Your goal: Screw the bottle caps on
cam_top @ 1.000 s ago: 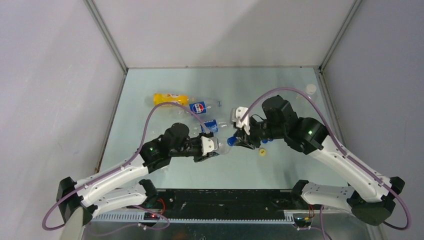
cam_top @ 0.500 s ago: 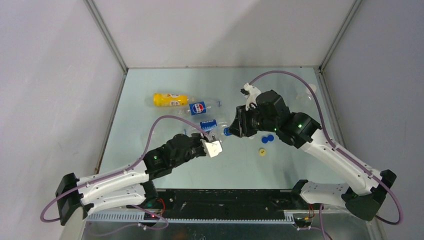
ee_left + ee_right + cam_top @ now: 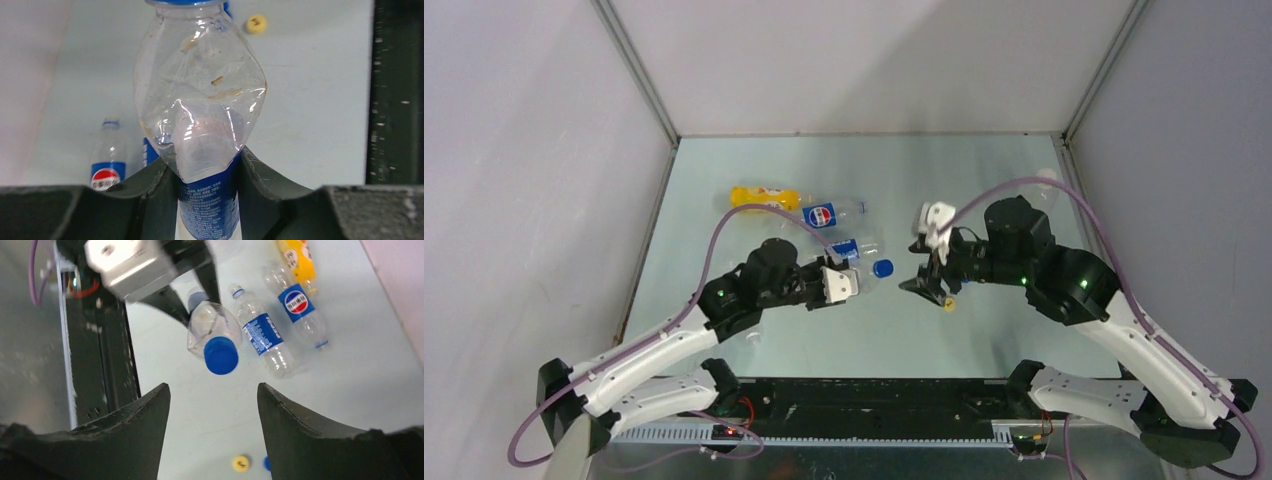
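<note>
My left gripper [image 3: 846, 284] is shut on a clear bottle [image 3: 200, 100] with a blue label, gripping it at the label. A blue cap [image 3: 883, 268] sits on that bottle's neck and faces my right gripper [image 3: 924, 285]. The right gripper [image 3: 212, 390] is open and empty, a short way back from the blue cap [image 3: 221, 355]. On the table below it lie a loose yellow cap [image 3: 241, 463] and part of a loose blue cap [image 3: 266, 463]. The yellow cap [image 3: 948, 304] lies just under the right gripper in the top view.
Three more bottles lie at the back left: a yellow-orange bottle [image 3: 762, 197], a Pepsi-labelled bottle [image 3: 829, 214] and a blue-labelled bottle [image 3: 850, 247]. The black base rail [image 3: 874, 395] runs along the near edge. Grey walls close in the table on both sides.
My right gripper has opened, let go of the blue cap and drawn back to the right. The cap stays on the bottle, which the left gripper still holds.
</note>
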Robot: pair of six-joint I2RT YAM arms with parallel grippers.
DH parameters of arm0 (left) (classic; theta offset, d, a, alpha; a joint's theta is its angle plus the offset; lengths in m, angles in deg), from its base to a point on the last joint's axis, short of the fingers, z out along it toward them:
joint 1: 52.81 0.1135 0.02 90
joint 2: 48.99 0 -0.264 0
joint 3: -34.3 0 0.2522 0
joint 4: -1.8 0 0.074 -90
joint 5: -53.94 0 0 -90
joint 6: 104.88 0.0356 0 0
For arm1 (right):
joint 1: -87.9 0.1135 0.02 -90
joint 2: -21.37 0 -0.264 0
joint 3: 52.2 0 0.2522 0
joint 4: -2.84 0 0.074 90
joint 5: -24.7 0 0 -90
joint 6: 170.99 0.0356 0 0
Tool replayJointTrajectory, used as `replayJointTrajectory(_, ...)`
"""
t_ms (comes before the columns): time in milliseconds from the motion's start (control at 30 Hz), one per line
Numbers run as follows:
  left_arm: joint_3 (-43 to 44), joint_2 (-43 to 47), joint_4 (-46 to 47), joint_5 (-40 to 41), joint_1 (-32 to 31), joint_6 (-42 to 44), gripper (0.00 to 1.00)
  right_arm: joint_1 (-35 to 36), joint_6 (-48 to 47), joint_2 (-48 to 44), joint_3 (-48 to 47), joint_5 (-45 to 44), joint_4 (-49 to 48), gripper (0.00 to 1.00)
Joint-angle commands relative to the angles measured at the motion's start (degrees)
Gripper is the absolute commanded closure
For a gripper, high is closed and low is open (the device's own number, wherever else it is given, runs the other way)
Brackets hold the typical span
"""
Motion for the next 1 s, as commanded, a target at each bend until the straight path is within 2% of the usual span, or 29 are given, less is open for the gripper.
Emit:
replayJointTrajectory(0, 4.9, -3.1, -6.7, -13.2, 0.7, 1.5, 0.84, 3.4, -26.9, -0.2, -1.1, 4.4, 8.3, 0.33)
replayJointTrajectory(100, 7.5, -5.3, -9.5, -16.1, 0.7, 2.7, 0.84, 5.0, -33.2, 0.6, -1.0, 3.1, 10.3, 0.34)
replayJointTrajectory(233, 9.1, -6.8, -11.4, -16.9, 0.7, 4.6, 0.83, 6.3, -36.5, 1.0, -1.0, 4.2, 10.4, 0.36)
replayJointTrajectory(800, 10.4, -7.8, -10.9, -19.0, 0.7, 4.9, 0.83, 8.0, -38.1, 5.9, -1.0, 6.0, 12.2, 0.53)
replayJointTrajectory(967, 9.9, -7.1, -8.6, -17.9, 0.6, 4.0, 0.83, 8.0, -32.7, 7.6, -1.0, 5.6, 11.0, 0.72)
